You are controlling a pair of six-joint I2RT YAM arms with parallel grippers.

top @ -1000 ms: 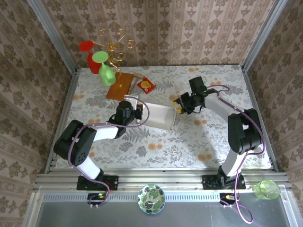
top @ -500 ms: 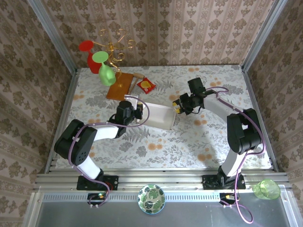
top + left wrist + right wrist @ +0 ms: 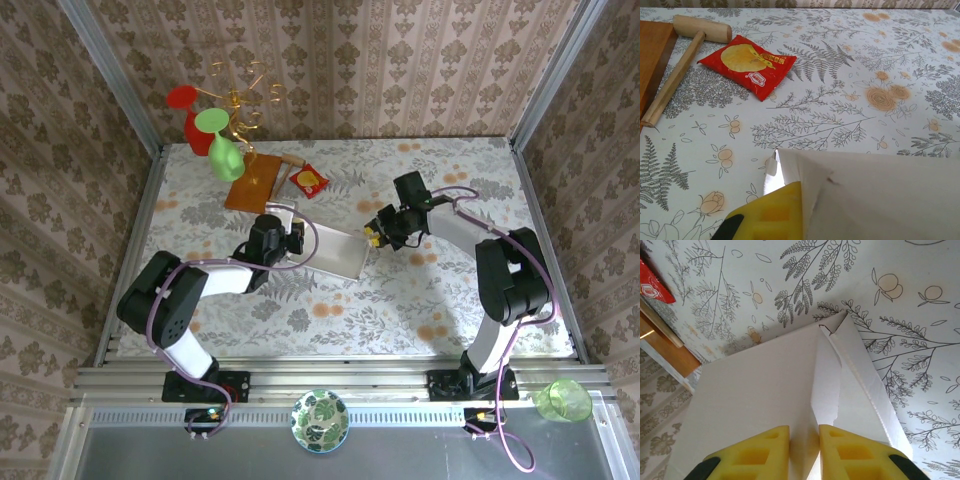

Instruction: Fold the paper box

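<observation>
The off-white paper box (image 3: 334,252) lies mid-table, held between both arms. My left gripper (image 3: 292,240) is shut on its left end. In the left wrist view one yellow finger (image 3: 767,215) presses on a folded corner flap of the box (image 3: 880,195), and the other finger is hidden behind the cardboard. My right gripper (image 3: 376,236) is at the box's right end. In the right wrist view its gripper (image 3: 804,450) is part open around an upright fold of the box (image 3: 755,400), with a yellow pad on each side of it.
A brown wooden board (image 3: 252,182), a wooden mallet (image 3: 685,55) and a red snack packet (image 3: 308,179) lie just beyond the box. A gold stand with red and green glasses (image 3: 215,130) is at the back left. A patterned bowl (image 3: 319,420) and a green cup (image 3: 563,400) sit on the near rail.
The right gripper has narrowed onto the box's right-end fold and shifted slightly toward the near side. The box now looks flatter and narrower from above. The left gripper has kept its grip.
</observation>
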